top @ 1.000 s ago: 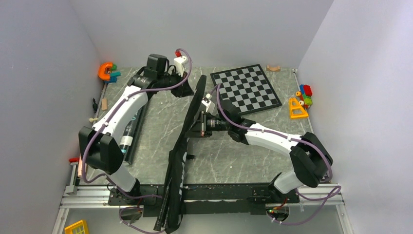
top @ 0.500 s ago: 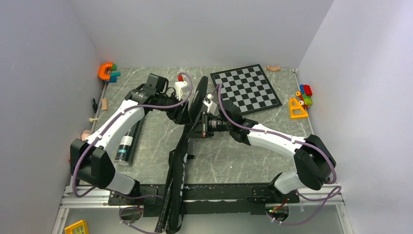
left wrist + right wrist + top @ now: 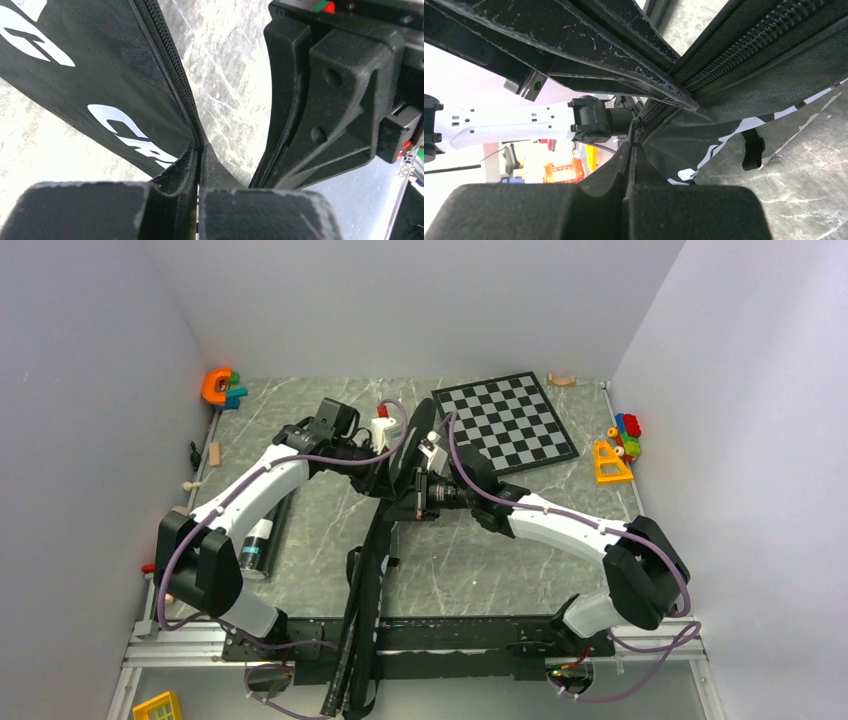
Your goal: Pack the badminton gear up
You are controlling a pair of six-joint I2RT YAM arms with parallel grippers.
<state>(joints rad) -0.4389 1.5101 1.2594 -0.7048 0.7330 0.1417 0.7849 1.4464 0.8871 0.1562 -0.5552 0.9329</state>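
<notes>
The black CROSSWAY racket bag (image 3: 372, 550) stands on its long edge across the middle of the table, its head end (image 3: 420, 420) raised. My left gripper (image 3: 386, 476) is shut on the bag's zipper edge (image 3: 170, 75), fingers meeting in the left wrist view (image 3: 198, 167). My right gripper (image 3: 412, 496) is shut on the same zipper edge, right beside the left one (image 3: 630, 152). The dark tube (image 3: 262, 533) lies at the left under my left arm. Rackets and shuttlecocks are out of view.
A chessboard (image 3: 505, 420) lies at the back right. Colourful toys (image 3: 618, 448) sit at the right wall, and an orange toy (image 3: 220, 387) in the back left corner. The bag's tail hangs over the near rail (image 3: 345, 680).
My left gripper has moved from the bag's raised far end down along its edge to right beside the right gripper. The right arm has hardly moved.
</notes>
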